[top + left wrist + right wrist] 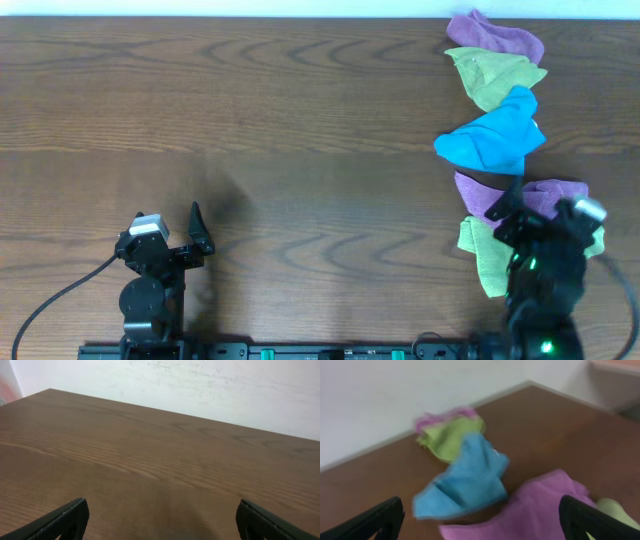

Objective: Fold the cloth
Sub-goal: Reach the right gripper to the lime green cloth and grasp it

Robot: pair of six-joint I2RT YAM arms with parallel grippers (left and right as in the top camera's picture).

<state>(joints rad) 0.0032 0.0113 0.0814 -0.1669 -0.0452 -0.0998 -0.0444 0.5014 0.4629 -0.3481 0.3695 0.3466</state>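
1. The brown wood-grain bench (300, 120) shows open grain across the left and middle of the overhead frame. Its far edge runs along the top.
2. Five crumpled cloths run down the right side: a purple fleecy cloth (497, 35) at the upper right corner, a lime-green cloth (497, 75), a bright blue cloth (492, 138), a second purple cloth (485, 195) and a second green cloth (482, 255) (each touching or just beside the next).
3. The left jaws, lower left, are spread wide over wood, well apart from the cloths.
4. The right jaws, lower right, are spread wide above the second purple cloth (wrist view blurred).
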